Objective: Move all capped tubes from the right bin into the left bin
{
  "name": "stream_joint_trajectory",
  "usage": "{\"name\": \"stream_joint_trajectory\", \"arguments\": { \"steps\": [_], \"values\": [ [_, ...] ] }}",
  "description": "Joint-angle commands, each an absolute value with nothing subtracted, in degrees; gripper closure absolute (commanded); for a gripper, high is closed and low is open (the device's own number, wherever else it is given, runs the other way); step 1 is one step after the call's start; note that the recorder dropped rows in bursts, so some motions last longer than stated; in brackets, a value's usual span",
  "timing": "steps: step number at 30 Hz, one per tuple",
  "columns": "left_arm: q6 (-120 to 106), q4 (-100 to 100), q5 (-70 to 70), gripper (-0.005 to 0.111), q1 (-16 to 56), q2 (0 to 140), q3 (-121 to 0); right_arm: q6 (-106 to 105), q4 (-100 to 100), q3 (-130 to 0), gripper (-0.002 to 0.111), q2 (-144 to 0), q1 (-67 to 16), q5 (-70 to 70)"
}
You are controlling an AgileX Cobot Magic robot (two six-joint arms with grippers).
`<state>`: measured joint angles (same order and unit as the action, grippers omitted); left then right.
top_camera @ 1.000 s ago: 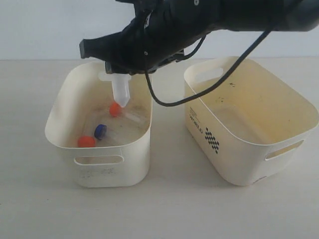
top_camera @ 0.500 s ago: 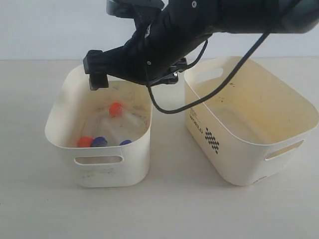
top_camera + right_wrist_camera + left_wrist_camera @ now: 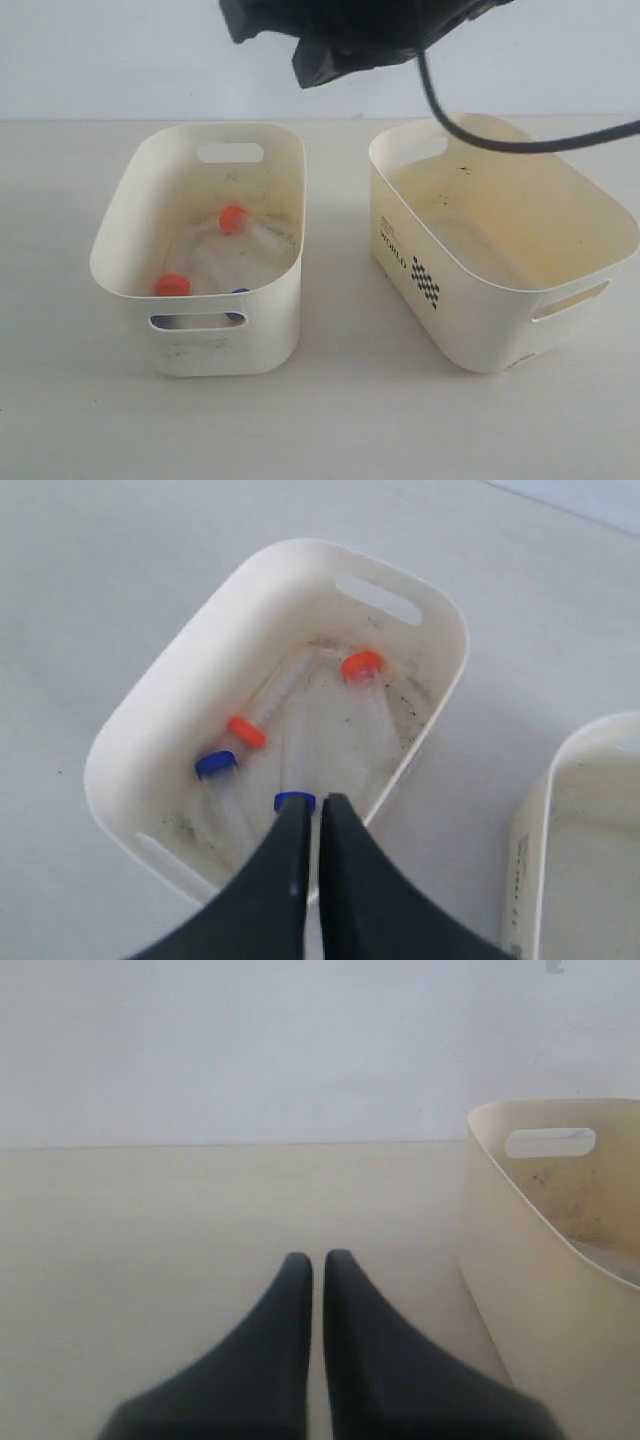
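Four clear plastic capped tubes (image 3: 361, 666), orange and blue, lie inside the plain cream plastic tub (image 3: 190, 670) (right black claw (image 3: 312, 802) and left black claw (image 3: 317, 1257) both pressed together, pinching nothing).

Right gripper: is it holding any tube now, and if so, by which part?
Nothing is held. The right gripper is shut with nothing between its jaws, above the left bin, where the capped tubes lie.

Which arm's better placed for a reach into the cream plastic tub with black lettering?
Right. The right gripper hangs shut and empty above the plain cream plastic tub, beside the lettered tub; the left gripper sits low outside both. Likely moot: that plain tub holds all four capped tubes.
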<state>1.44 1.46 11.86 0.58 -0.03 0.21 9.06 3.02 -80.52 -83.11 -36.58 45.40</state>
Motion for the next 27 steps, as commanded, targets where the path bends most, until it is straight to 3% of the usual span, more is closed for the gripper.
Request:
{"name": "stream_joint_trajectory", "arguments": {
  "steps": [1, 15, 27],
  "values": [
    [1.98, 1.1, 11.6, 0.102, 0.56, 0.0, 0.0, 8.48, 1.88, -79.3, 0.106, -78.48, -36.54, 51.25],
    [1.98, 1.1, 11.6, 0.102, 0.56, 0.0, 0.0, 13.63, 13.63, -45.2, 0.106, -71.46, -36.54, 42.86],
    [1.98, 1.1, 11.6, 0.102, 0.56, 0.0, 0.0, 12.25, 9.22, -41.62, 0.106, -71.46, -36.54, 40.42]
  ]
}}
